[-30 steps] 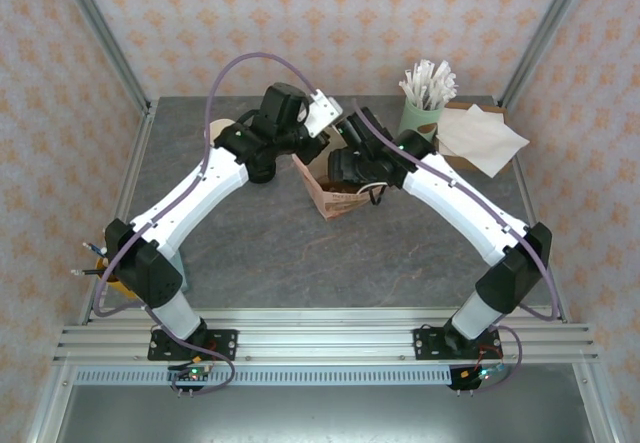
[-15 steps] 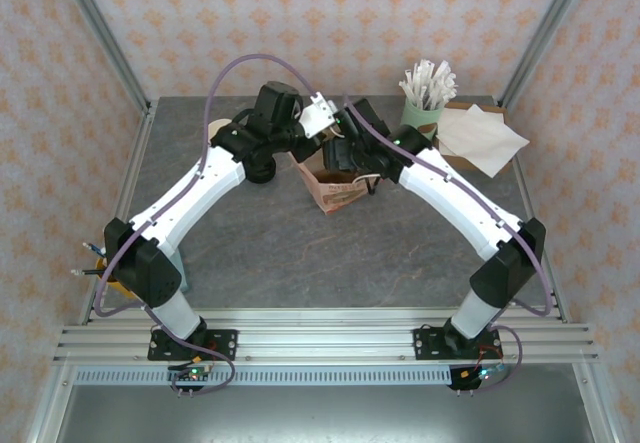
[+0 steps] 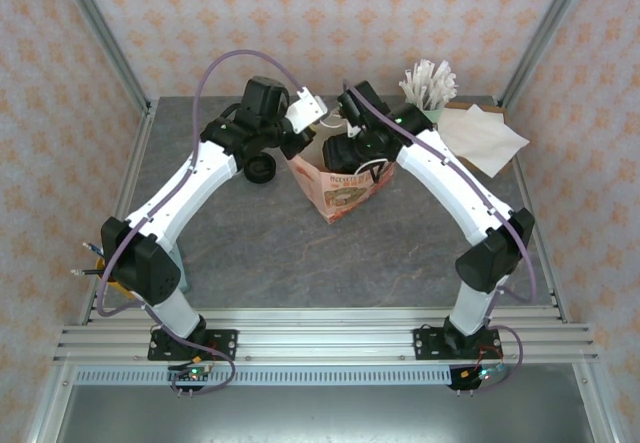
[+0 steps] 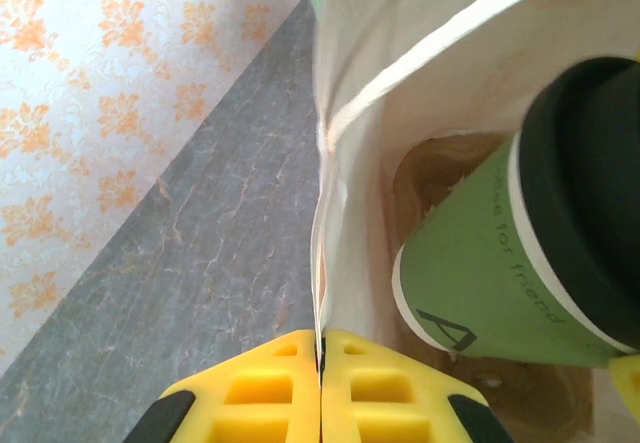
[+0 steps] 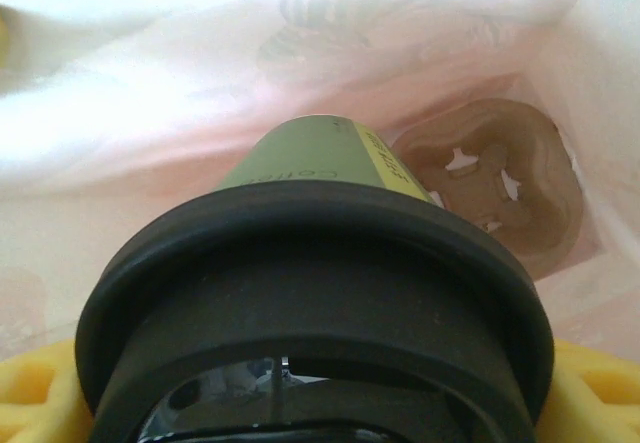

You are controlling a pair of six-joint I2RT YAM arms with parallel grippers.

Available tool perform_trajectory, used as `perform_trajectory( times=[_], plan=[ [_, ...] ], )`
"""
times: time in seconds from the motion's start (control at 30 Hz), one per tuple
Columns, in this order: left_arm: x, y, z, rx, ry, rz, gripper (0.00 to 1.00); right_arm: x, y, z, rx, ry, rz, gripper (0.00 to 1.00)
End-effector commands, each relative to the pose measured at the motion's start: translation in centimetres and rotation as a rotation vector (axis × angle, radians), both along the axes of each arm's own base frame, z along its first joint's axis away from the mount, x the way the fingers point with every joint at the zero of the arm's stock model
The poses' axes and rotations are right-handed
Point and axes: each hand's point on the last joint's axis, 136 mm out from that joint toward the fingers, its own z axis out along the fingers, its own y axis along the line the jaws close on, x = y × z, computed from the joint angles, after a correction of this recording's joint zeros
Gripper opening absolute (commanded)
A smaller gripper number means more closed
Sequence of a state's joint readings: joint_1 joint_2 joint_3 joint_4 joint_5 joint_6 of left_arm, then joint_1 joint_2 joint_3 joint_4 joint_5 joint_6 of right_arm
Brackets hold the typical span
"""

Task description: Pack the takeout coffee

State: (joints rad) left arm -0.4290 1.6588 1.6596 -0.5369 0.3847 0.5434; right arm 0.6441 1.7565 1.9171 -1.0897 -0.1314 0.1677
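Observation:
The takeout coffee (image 4: pixel 500 253) is a green paper cup with a black lid (image 5: pixel 310 283). It hangs tilted inside an open pink-printed paper bag (image 3: pixel 340 191) at the table's middle. My right gripper (image 5: pixel 315 403) reaches down into the bag's mouth and is shut on the cup just under the lid, with its yellow fingers (image 5: pixel 600 393) on either side. My left gripper (image 4: pixel 321 348) is shut on the bag's left rim (image 4: pixel 345 113) and holds it up. A brown cardboard cup tray (image 5: pixel 500 183) lies at the bottom of the bag, below the cup.
A mint-green holder of wrapped straws (image 3: pixel 422 111) and a pile of white napkins (image 3: pixel 485 138) stand at the back right. A round black thing (image 3: pixel 261 170) sits on the table just left of the bag. Bare grey tabletop stretches in front of the bag.
My right arm has shifted only slightly over the bag, keeping the cup in its mouth. The left gripper has pulled the bag's rim a little left, and the bag stands wider open.

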Motion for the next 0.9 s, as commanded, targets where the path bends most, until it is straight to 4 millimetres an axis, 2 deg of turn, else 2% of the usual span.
perform_trajectory(
  times=[0.0,0.17,0.27,0.33,0.4,0.47,0.63,0.7,0.87],
  plan=[
    [2.0,0.8,2.8,-0.093,-0.058,0.102,0.0,-1.3,-0.5,0.6,0.022,-0.042,0.004,0.55],
    [2.8,1.0,5.0,-0.129,-0.151,0.134,0.0,-1.6,-0.8,-2.0,0.008,-0.082,-0.025,0.55],
    [3.3,1.4,4.0,0.006,-0.182,0.124,0.0,-0.7,-0.1,-1.0,0.057,-0.144,-0.036,0.55],
    [2.8,1.0,3.2,0.11,-0.22,0.079,0.0,-0.1,0.2,-1.0,0.052,-0.177,-0.037,0.55],
    [2.3,0.4,2.9,0.159,-0.285,0.068,0.0,0.2,0.4,-1.9,0.031,-0.197,-0.026,0.56],
    [2.2,0.4,3.4,0.104,-0.302,0.097,0.0,0.3,1.0,-3.1,0.009,-0.214,0.004,0.56],
    [1.6,0.0,3.2,0.041,-0.267,0.12,0.0,-1.6,1.2,-7.3,-0.076,-0.159,0.057,0.55],
    [1.3,0.0,3.1,0.01,-0.238,0.135,0.0,-2.4,0.6,-8.7,-0.091,-0.131,0.03,0.55],
    [0.6,0.4,3.2,-0.086,-0.143,0.207,0.0,-3.7,-0.9,-9.6,-0.056,-0.095,-0.055,0.55]
  ],
)
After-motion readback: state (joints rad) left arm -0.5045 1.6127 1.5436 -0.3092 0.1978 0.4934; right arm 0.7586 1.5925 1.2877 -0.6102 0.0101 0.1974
